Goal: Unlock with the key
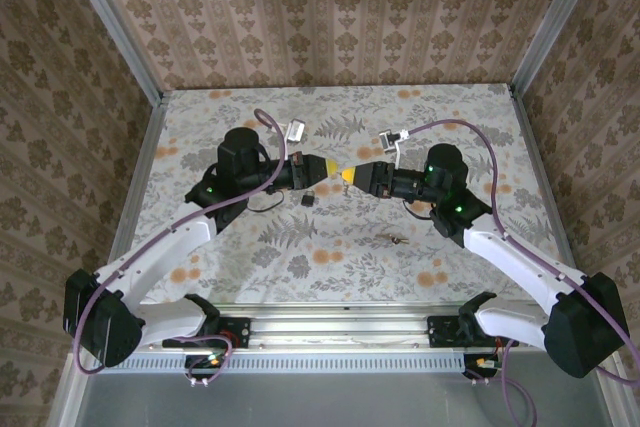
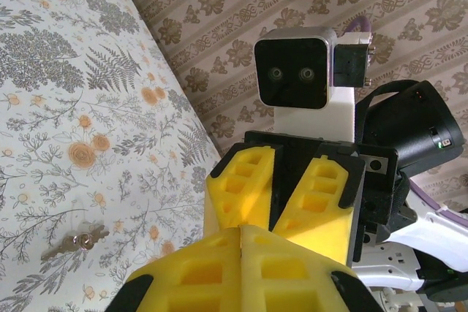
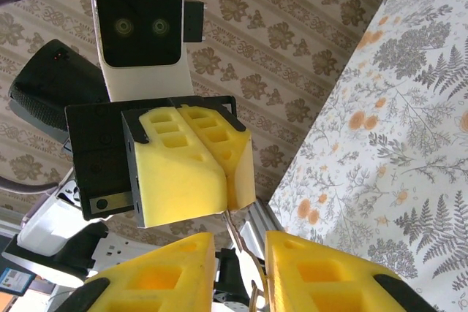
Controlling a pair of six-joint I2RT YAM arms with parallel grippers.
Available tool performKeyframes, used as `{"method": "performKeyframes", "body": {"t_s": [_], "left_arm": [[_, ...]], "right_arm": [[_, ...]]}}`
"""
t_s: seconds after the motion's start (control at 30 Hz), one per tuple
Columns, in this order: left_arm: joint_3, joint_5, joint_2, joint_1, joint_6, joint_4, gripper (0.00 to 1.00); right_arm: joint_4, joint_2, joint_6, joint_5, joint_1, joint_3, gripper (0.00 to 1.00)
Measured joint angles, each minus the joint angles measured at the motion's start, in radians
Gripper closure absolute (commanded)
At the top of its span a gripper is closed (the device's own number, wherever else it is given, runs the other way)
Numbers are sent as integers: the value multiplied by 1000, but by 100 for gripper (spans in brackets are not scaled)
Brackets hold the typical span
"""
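Observation:
My two grippers meet tip to tip above the middle of the table. The left gripper (image 1: 328, 171) (image 3: 231, 204) has its yellow fingers pressed together. A thin metal key (image 3: 245, 264) with a wire ring at its lower end sticks out from between their tips. The key hangs in the gap between the fingers of my right gripper (image 3: 240, 242) (image 1: 346, 175), which stand apart around it. In the left wrist view my left gripper (image 2: 241, 230) shows a closed seam, with the right gripper's fingers (image 2: 245, 188) just beyond it. A small dark padlock-like object (image 1: 307, 199) lies on the table under the left gripper.
A small bunch of metal keys (image 1: 392, 238) (image 2: 77, 242) lies on the floral table top (image 1: 300, 247), nearer the arm bases. Patterned walls (image 1: 330, 17) close in the table at the back and both sides. A metal rail (image 1: 340, 327) runs along the near edge.

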Motion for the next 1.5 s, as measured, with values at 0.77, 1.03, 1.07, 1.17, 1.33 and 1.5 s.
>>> {"method": "performKeyframes", "body": {"t_s": [0.77, 1.03, 1.07, 1.17, 1.33, 1.5], "left_arm": [[-32, -1, -7, 7, -41, 48, 100], [-33, -1, -7, 7, -57, 68, 100], [-33, -2, -7, 7, -59, 68, 100], [-33, -5, -7, 9, -59, 68, 100], [-39, -4, -7, 13, -60, 68, 100], [-50, -4, -7, 21, -60, 68, 82]], "right_arm": [[-1, 10, -6, -4, 8, -5, 68], [-1, 11, -7, -4, 8, -5, 83], [0, 11, -7, -5, 8, -5, 85], [0, 11, -7, -4, 7, -5, 92], [-4, 11, -16, -3, 7, -5, 100], [-23, 11, -32, 2, 8, -5, 100]]}}
